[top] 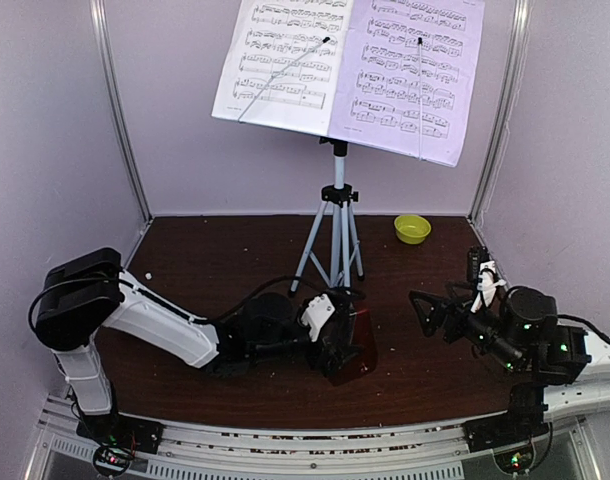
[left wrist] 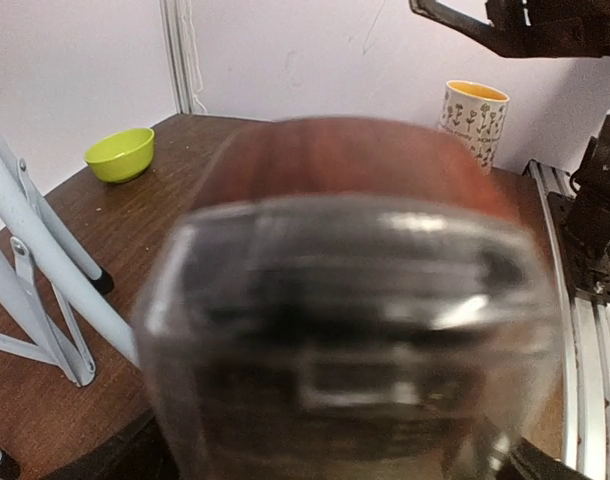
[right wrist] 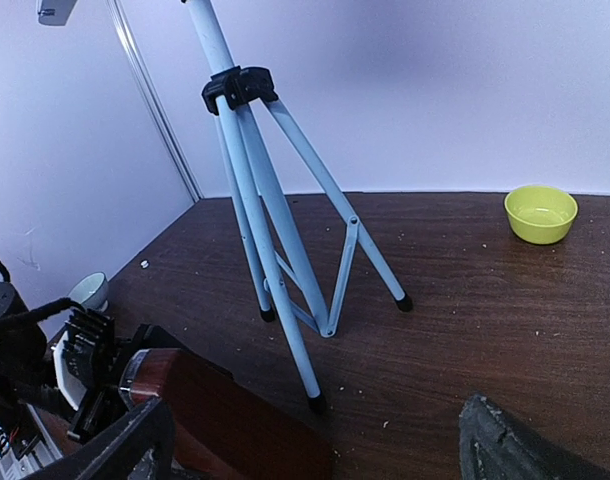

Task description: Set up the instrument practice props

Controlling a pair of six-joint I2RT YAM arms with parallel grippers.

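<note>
1 metronome (left wrist: pixel 355 200), prob. on side, tip leftward

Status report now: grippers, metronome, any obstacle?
Left gripper open at metronome; right gripper open, empty. Sheet music on stand. Tripod legs close to metronome.

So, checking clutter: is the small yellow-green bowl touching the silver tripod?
Apart: right wrist view shows bare table between small yellow-green bowl and nearest foot of silver tripod.
</note>
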